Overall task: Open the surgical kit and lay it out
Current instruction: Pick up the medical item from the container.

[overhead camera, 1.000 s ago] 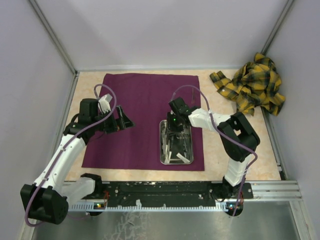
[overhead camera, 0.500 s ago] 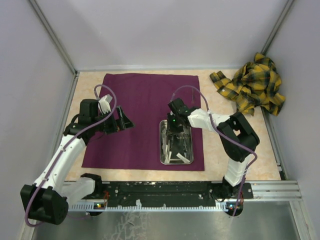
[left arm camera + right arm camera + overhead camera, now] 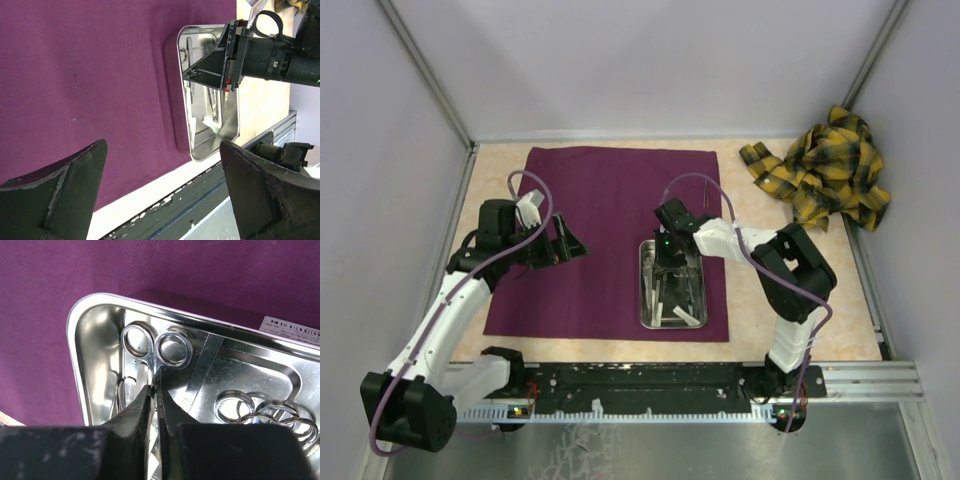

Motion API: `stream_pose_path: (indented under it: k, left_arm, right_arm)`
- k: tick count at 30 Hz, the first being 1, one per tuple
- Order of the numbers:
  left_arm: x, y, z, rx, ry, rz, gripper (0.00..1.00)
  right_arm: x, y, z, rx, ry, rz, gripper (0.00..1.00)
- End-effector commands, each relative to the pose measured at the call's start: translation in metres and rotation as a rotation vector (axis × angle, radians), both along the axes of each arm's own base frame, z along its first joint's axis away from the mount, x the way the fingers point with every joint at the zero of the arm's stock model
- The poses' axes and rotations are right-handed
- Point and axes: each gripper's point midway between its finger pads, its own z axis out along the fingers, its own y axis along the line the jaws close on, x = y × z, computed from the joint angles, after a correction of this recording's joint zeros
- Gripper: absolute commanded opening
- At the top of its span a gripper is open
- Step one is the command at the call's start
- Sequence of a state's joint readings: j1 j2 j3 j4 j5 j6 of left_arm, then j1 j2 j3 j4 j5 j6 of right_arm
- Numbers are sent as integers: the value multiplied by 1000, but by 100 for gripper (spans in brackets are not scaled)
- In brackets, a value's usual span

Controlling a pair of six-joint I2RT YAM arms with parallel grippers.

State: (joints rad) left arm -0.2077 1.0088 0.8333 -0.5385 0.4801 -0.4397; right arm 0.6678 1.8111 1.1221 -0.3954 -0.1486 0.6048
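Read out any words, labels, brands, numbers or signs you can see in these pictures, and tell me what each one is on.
No text can be read anywhere.
White printed label at the rim of the shiny rectangular steel tray, against the dark purple cloth: barcode-like stripes and tiny print, too small to read.

Tray [image 3: 643, 292], seemingly holding scissors [image 3: 152, 360], on cloth [image 3: 600, 200].

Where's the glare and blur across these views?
Right wrist: bright glare on the tray walls, scissors rings sharp, the right fingers dark and soft at the bottom. Left wrist: the left fingers blurred, cloth crisp, mild shine on the tray. Top external: even light, soft shadows, tray contents too small to resolve.
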Motion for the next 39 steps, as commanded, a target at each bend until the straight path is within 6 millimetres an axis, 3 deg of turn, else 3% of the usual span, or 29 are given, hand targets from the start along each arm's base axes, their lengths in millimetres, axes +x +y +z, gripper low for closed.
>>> stream_pose_path:
  k: [1,2,28,39]
  left_arm:
    - [-2,-2,4,-6,-34,-20,100]
    - [-2,-2,5,-6,-36,-20,100]
    - [-5,0,14,-5,-57,-11,100]
    - [-7,1,15,-6,-59,-8,100]
  right_arm:
    - [4,10,8,10,-23,8,4]
    - [4,10,8,12,-24,9,0]
    - [19,10,57,19,-132,-4,0]
    - [49,-10,94,-22,-217,-32,0]
